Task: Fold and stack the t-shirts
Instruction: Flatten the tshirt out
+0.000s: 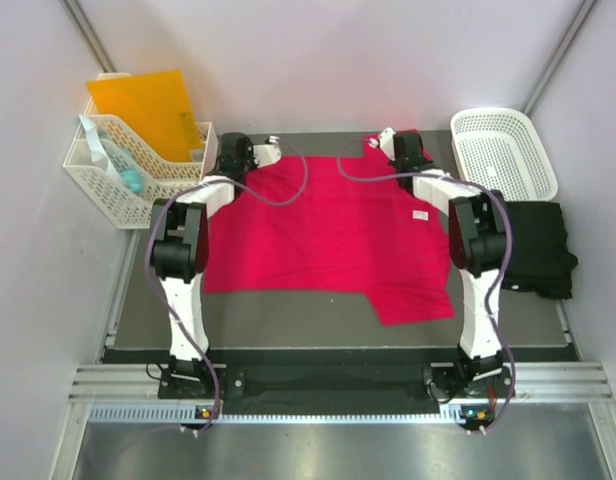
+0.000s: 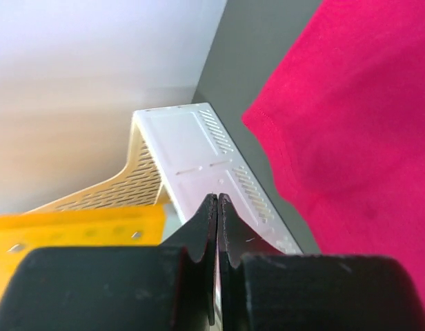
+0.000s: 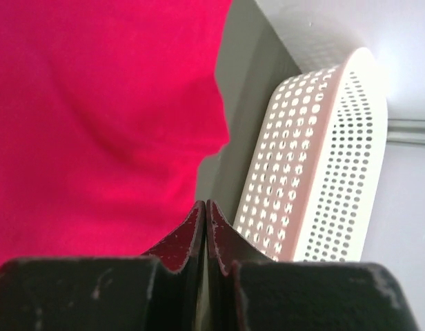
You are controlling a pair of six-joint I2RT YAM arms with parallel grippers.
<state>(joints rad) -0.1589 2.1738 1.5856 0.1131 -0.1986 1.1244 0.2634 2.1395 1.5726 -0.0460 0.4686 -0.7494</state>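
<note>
left gripper (image 2: pixel 217 198) pressed together, empty, just off red shirt (image 1: pixel 328 235), which lies spread flat, unfolded. right gripper (image 3: pixel 204 205) pressed together at its sleeve. black shirt (image 1: pixel 538 245) sits compact at right, maybe folded. we reckon red fold and stacking remain.

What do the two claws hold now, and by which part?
Nothing, it seems: the left claw and the right claw are shut bare beside the red shirt.
</note>
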